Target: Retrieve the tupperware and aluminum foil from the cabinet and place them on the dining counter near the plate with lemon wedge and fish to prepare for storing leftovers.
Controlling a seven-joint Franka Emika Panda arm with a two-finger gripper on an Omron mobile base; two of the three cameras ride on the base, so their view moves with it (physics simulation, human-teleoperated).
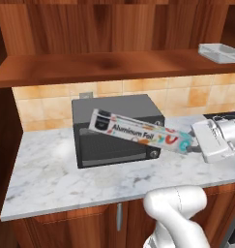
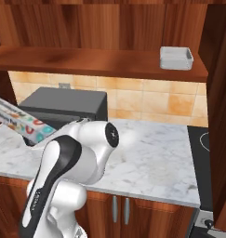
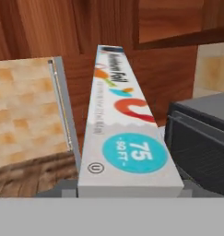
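My gripper [image 1: 193, 142] is shut on the teal end of the aluminum foil [image 1: 138, 131], a long white box held slanted in the air in front of the dark toaster oven [image 1: 116, 130]. In the hand view the aluminum foil [image 3: 125, 133] runs away from the camera and covers the fingertips. Its far part, the aluminum foil [image 2: 21, 122], juts out at the left of the right base view. The tupperware [image 2: 176, 57] rests on the cabinet's wooden shelf board [image 2: 96, 60] at its right end; the tupperware [image 1: 219, 52] is well above my hand.
The toaster oven [image 2: 63, 106] stands on the marble worktop [image 1: 56, 174] against the tiled wall. A black cooktop [image 2: 212, 153] borders the worktop on the right. Lower cupboards with bar handles [image 2: 119, 209] lie below the front edge.
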